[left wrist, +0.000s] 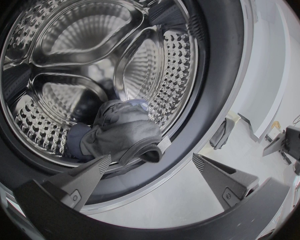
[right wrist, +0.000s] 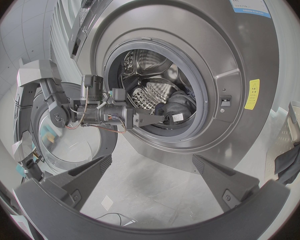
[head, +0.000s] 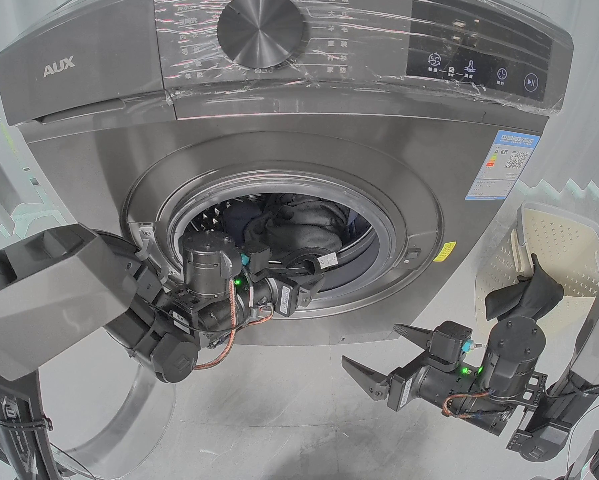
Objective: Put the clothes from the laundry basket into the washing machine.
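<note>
Two grippers are hanging before the washing machine (head: 313, 141), both with fingers spread and nothing between them. Nearest, the right gripper (head: 373, 347) is hovering low in front of the washing machine, below and to the right of its round opening and well apart from the front panel, its jaws wide and empty. The glass door (head: 113, 408) is standing swung open at the washing machine's lower left. Farther in, the left gripper (head: 311, 269) is sitting at the lower lip of the washing machine's opening, released, with one fingertip (left wrist: 105, 160) close to the laundry inside. Just beside the washing machine on its right, a cream perforated laundry basket (head: 566, 248) is standing tilted, and a dark garment (head: 523, 295) is draping over its near rim. Inside the washing machine, a grey garment (left wrist: 123, 134) is lying heaped on the floor of the drum (left wrist: 89, 50), close to the opening. A white tag (left wrist: 165, 143) is showing at its edge, and a dark blue piece (left wrist: 74, 135) is peeking out beside it. Behind them, the dimpled steel wall is curving back to the rear of the washing machine.
</note>
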Controlling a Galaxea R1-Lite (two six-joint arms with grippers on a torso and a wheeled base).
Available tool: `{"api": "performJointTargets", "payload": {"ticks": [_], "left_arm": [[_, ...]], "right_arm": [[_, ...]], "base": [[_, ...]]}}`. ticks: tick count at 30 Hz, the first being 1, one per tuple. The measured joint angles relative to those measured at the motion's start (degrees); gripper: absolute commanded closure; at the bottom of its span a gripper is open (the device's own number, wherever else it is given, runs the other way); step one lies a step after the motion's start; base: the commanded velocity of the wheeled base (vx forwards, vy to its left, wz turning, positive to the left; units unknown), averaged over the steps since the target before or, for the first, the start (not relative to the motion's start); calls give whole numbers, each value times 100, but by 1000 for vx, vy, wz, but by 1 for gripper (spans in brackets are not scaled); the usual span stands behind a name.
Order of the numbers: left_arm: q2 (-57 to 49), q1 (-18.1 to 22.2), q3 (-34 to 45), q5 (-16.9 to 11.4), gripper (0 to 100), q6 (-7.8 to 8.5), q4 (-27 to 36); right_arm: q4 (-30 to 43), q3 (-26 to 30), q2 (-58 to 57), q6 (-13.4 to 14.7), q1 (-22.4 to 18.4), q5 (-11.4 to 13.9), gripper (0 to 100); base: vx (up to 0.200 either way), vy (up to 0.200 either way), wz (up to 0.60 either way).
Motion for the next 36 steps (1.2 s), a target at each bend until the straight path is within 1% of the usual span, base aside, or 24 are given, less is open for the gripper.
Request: {"api": "performJointTargets", "payload": {"ticks": [4, 7, 17, 18, 24, 32, 36], "left_arm": [[-77, -4, -156, -33, 0, -22, 0], [69, -23, -394, -11, 0, -34, -20], [1235, -59, -1896, 117, 0, -38, -2], [1354, -56, -2039, 145, 100, -29, 2], [2007, 30, -2847, 318, 100, 4, 95], [2445, 157, -3723, 606, 100, 0, 244], [2726, 250, -4570, 789, 100, -2, 297]], "right_arm": [[0, -9, 0, 0, 2, 2, 0], [-2, -16, 0, 0, 2, 0, 0], [-2, -20, 0, 0, -2, 2, 0], [-2, -22, 0, 0, -2, 2, 0], [-6, -35, -6, -2, -9, 0, 0], [-9, -48, -9, -2, 2, 2, 0], [-9, -55, -9, -2, 5, 0, 0]], "base": [[0, 0, 0], [0, 0, 0], [0, 0, 0], [0, 0, 0], [0, 0, 0], [0, 0, 0], [0, 0, 0]]}}
